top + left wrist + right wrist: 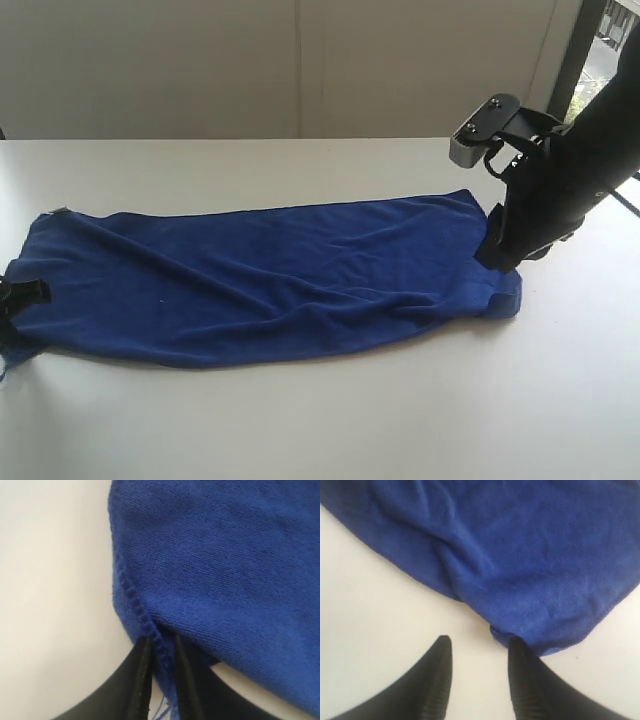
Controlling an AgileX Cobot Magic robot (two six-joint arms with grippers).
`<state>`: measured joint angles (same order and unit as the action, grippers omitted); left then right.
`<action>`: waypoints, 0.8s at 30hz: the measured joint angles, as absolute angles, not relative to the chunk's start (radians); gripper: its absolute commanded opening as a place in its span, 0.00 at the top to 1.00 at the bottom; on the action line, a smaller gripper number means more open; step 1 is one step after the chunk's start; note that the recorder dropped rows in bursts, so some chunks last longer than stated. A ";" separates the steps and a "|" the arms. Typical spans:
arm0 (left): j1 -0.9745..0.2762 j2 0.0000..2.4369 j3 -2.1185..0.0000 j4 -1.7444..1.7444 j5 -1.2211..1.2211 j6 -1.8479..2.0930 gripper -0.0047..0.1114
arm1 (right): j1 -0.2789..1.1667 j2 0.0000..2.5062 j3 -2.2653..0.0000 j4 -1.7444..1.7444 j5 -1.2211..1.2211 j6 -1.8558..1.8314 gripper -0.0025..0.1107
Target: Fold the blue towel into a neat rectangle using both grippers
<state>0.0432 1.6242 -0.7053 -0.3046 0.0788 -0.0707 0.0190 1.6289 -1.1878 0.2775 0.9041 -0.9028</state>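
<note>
Position: the blue towel [270, 280] lies spread and rumpled on the table [320, 430], its long axis running from the left edge toward the right edge. No fold is made yet.

At the towel's left end, the left gripper [161, 642] has its jaws drawn together on the hem. Only a thin strip of stitched edge sits between them, with loose threads hanging below. At the towel's right end, the right gripper [480, 641] has its jaws apart with bare table between them. The fingers are well above the table, and nothing is held.

Risks (judgement):
1. The left bite is shallow, so a lift or pull could strip the hem out of the jaws.
2. The right jaws do not straddle the cloth. Closing here would likely catch nothing.
3. If only 1 end rises, the towel drags and the fold goes skew.
4. Wrinkles through the middle would be trapped under the fold, spoiling the rectangle.
</note>
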 measured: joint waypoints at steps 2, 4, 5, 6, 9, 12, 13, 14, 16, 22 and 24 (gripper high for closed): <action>0.043 1.624 -0.705 -0.288 0.081 -0.071 0.76 | 0.019 1.629 -1.188 0.277 0.936 -0.957 0.66; 0.043 1.624 -0.705 -0.281 0.083 -0.071 0.76 | 0.019 1.629 -1.188 0.277 0.957 -1.021 0.66; 0.043 1.624 -0.705 -0.279 0.085 -0.071 0.77 | 0.019 1.629 -1.188 0.277 0.964 -1.057 0.66; 0.043 1.624 -0.705 -0.275 0.087 -0.071 0.77 | 0.019 1.629 -1.188 0.277 0.969 -1.086 0.66; 0.043 1.624 -0.705 -0.273 0.087 -0.071 0.80 | 0.019 1.629 -1.188 0.277 0.969 -1.186 0.66; 0.043 1.624 -0.705 -0.273 0.091 -0.071 0.86 | 0.019 1.629 -1.188 0.270 0.959 -1.316 0.66; 0.043 1.624 -0.705 -0.273 0.093 -0.071 0.88 | 0.019 1.629 -1.188 0.262 0.953 -1.360 0.66; 0.043 1.624 -0.705 -0.273 0.095 -0.071 0.92 | 0.019 1.629 -1.188 0.252 0.946 -1.400 0.66; 0.043 1.624 -0.705 -0.273 0.099 -0.071 0.96 | 0.019 1.629 -1.188 0.228 0.934 -1.462 0.66; 0.043 1.624 -0.705 -0.273 0.103 -0.071 0.96 | 0.019 1.633 -1.188 0.183 0.900 -1.560 0.58; 0.043 1.624 -0.705 -0.273 0.103 -0.071 0.96 | 0.019 1.646 -1.188 0.181 0.897 -1.583 0.55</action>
